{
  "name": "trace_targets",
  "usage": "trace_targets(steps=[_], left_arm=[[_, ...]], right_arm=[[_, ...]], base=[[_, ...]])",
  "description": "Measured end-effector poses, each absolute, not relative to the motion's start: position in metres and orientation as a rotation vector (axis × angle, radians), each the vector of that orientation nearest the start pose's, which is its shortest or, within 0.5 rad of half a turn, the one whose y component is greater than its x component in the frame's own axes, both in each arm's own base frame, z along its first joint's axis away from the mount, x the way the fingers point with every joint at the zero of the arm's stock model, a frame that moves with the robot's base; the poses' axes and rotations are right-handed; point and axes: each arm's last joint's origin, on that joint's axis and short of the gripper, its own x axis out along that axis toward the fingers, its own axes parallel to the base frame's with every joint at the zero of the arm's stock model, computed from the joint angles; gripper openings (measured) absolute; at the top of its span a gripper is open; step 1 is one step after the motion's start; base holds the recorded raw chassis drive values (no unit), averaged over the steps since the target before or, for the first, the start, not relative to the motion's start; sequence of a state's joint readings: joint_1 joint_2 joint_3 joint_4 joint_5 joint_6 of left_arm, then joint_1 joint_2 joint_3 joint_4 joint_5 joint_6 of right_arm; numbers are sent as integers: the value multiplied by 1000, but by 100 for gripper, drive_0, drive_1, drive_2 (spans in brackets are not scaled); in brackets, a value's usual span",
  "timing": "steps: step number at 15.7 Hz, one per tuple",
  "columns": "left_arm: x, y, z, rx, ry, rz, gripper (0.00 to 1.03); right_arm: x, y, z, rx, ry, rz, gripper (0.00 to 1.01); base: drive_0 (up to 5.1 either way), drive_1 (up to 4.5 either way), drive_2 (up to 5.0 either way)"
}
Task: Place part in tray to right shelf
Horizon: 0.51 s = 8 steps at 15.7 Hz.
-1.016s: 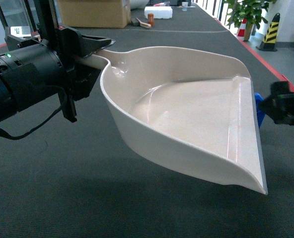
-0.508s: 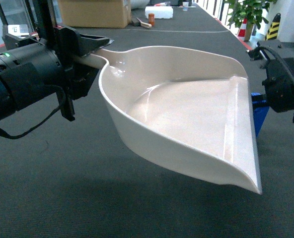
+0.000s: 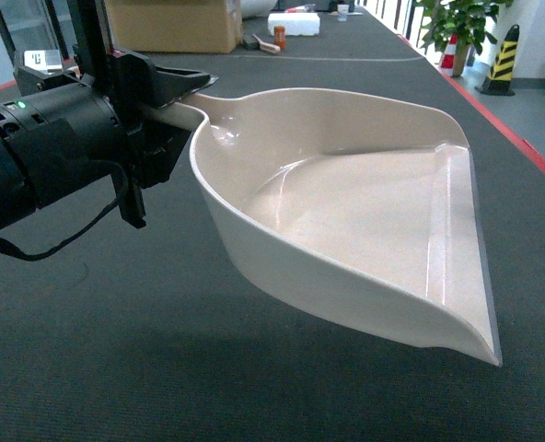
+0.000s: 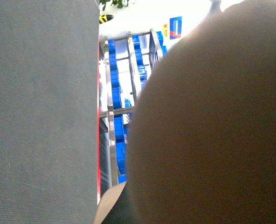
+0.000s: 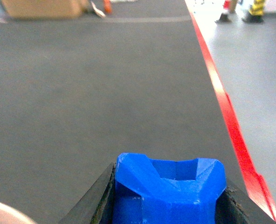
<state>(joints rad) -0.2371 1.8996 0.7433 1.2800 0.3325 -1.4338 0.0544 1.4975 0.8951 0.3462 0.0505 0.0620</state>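
While you look from the head camera, you see one tray (image 3: 346, 221) held up over the dark floor (image 3: 116, 350). Your left gripper (image 3: 167, 106) is at 10 o'clock, closed tight on the tray's handle (image 3: 176, 112). One blue part (image 5: 168, 189) shows at 6 o'clock in the right wrist view. Your right gripper (image 5: 168, 198) is clamped on it, with a black finger (image 5: 89, 203) on each side. One red line (image 5: 226, 112) runs along the floor at 3 o'clock.
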Motion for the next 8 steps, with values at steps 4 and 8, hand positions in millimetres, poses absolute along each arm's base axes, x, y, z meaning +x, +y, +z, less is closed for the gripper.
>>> trace_targets(steps=[4,8], left_arm=[[341,-93,165,-1384,305,-559,13],[341,-93,165,-1382,305,-558,13]], right_arm=[[303,88,284,190,200,340,47],[313,147,240,145,315,428,66]], base=[[0,0,0],[0,0,0]])
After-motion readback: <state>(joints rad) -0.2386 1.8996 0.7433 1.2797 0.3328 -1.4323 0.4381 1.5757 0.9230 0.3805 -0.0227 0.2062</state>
